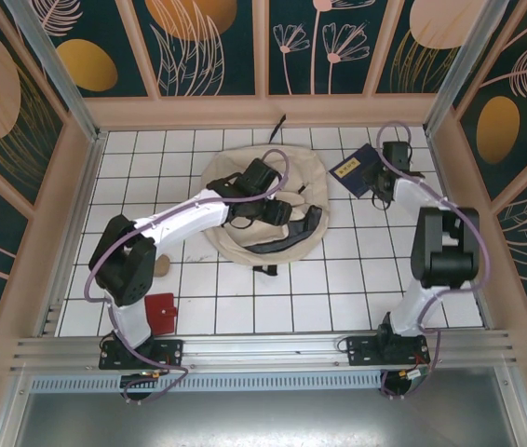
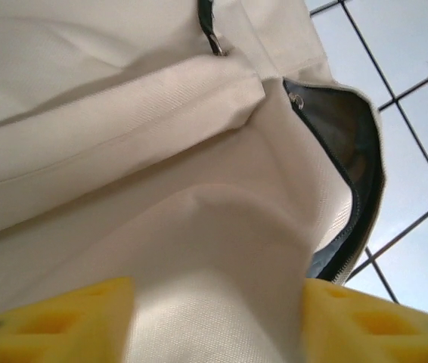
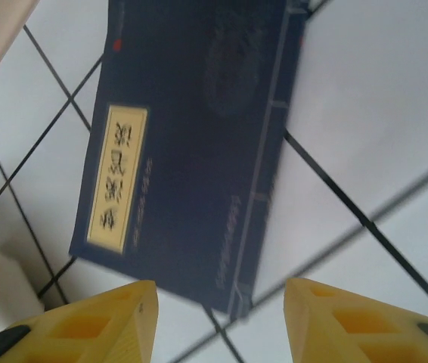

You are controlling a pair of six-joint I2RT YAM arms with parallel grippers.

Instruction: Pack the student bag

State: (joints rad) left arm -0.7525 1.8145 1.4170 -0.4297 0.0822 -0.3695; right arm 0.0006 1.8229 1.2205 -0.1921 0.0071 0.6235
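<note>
2 tools spread, left tool (image 2: pixel 215 321) over cream student bag (image 2: pixel 161 189), right tool (image 3: pixel 220 318) above navy book (image 3: pixel 199 113), yellow label (image 3: pixel 118 178) writing blurred

Cream fabric of the student bag (image 2: pixel 161 227) crowds between my left fingers (image 2: pixel 55 321); my right fingers (image 3: pixel 85 325) stand spread above the navy book (image 3: pixel 191 144); bare tile (image 3: pixel 380 113) lies beside it.

Student bag (image 1: pixel 282 237): cream fabric, black straps, slumped flat mid-table, zipper mouth agape.
</note>
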